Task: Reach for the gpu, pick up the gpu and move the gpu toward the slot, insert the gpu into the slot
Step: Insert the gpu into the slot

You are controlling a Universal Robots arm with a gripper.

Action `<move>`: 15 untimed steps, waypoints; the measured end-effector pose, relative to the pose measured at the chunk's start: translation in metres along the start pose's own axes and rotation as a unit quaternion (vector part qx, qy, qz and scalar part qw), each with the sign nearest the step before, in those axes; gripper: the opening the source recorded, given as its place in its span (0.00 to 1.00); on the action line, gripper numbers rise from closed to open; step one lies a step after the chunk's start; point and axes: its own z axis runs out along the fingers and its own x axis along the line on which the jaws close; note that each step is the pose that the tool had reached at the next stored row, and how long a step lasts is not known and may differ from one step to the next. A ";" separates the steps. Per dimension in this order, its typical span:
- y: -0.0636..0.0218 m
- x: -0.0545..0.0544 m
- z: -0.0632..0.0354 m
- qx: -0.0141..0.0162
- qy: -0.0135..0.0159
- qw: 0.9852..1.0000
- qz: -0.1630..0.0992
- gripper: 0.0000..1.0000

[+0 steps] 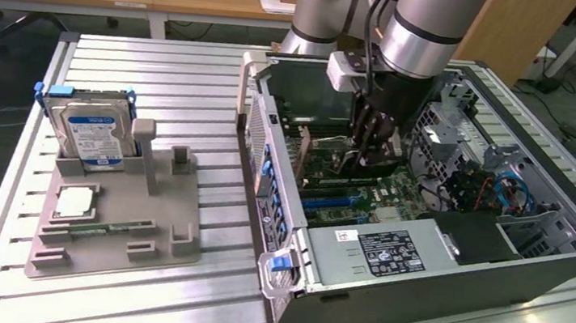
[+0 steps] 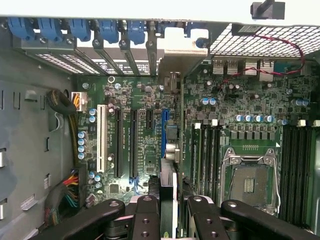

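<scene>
Now gpu (image 2: 170, 170) edge-on over slot (image 2: 164, 120)

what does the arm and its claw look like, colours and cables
The arm is a thick silver-grey tube with a black band and a pale blue cap at one joint. A white box sits at the wrist, with black cables running down beside it. The claw is black, with jointed link fingers studded with round silvery bolts.
</scene>
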 end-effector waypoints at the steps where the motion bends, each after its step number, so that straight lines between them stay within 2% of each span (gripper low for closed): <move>1: 0.0000 0.000 0.0002 0.000 0.000 1.000 0.000 0.26; 7: 0.0003 0.000 0.0015 0.004 0.000 1.000 0.000 0.26; 15: 0.0006 0.000 0.0043 0.004 0.000 1.000 0.000 0.26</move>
